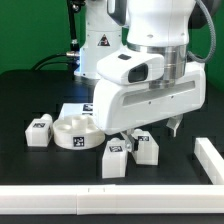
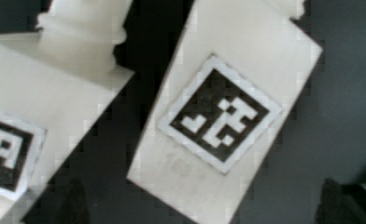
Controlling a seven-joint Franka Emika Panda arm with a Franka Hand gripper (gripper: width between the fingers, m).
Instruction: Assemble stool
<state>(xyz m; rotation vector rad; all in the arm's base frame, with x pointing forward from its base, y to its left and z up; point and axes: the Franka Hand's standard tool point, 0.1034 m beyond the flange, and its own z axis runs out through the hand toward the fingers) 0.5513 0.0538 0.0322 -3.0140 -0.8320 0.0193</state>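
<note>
The round white seat [image 1: 74,131] lies on the black table at the exterior view's left. One tagged leg [image 1: 38,131] stands to its left, and two more legs [image 1: 115,158] [image 1: 146,148] lie to its right. My gripper [image 1: 156,130] hangs low over those two legs. In the wrist view a white leg with a square tag [image 2: 215,115] lies slanted between my dark fingertips [image 2: 354,200]. The gripper [image 2: 189,208] is open and I see no contact with the leg. A second tagged leg [image 2: 11,140] lies beside it. Another white part [image 2: 82,25] shows further off.
The marker board [image 1: 72,108] lies behind the seat. A long white rail [image 1: 100,198] runs along the front edge and up the exterior view's right [image 1: 210,155]. The robot base [image 1: 95,45] stands at the back.
</note>
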